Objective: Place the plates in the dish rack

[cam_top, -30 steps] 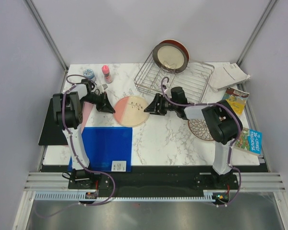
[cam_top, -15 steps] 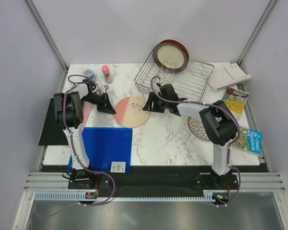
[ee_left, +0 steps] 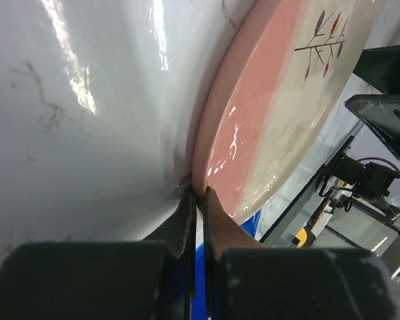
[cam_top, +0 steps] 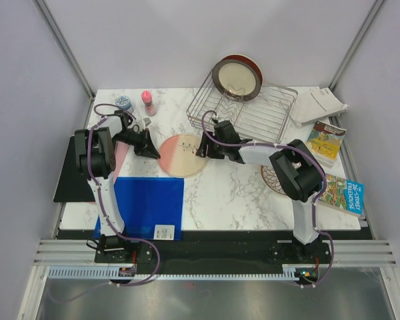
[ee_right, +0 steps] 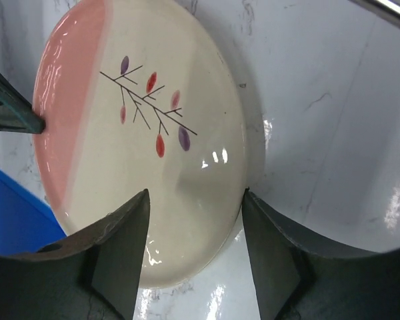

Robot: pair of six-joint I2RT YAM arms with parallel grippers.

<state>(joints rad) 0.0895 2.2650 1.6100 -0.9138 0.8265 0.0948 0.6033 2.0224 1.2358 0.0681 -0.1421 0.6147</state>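
Note:
The cream-pink plate [cam_top: 182,156] with the twig mark lies on the marble table. My left gripper [cam_top: 158,153] is shut on its pink left rim [ee_left: 199,192]. My right gripper [cam_top: 202,150] is open at the plate's right edge, one finger [ee_right: 120,240] over the cream face [ee_right: 153,133] and the other finger [ee_right: 273,240] just outside the rim. The dish rack [cam_top: 273,113] stands at the back. In it lean a cream plate with a dark brown rim [cam_top: 237,77] and a red-orange plate [cam_top: 252,63] behind it. A white plate with a brown petal pattern [cam_top: 273,180] lies partly under my right arm.
A blue mat [cam_top: 150,203] lies near the front left, beside a black mat [cam_top: 65,180]. A pink bottle [cam_top: 148,102] and a small jar [cam_top: 124,103] stand at the back left. Papers [cam_top: 318,103] and two books [cam_top: 329,139] [cam_top: 345,193] lie along the right side.
My right gripper has moved left from beside the plate until its open fingers straddle the plate's right edge. The left gripper and the plate have stayed in place.

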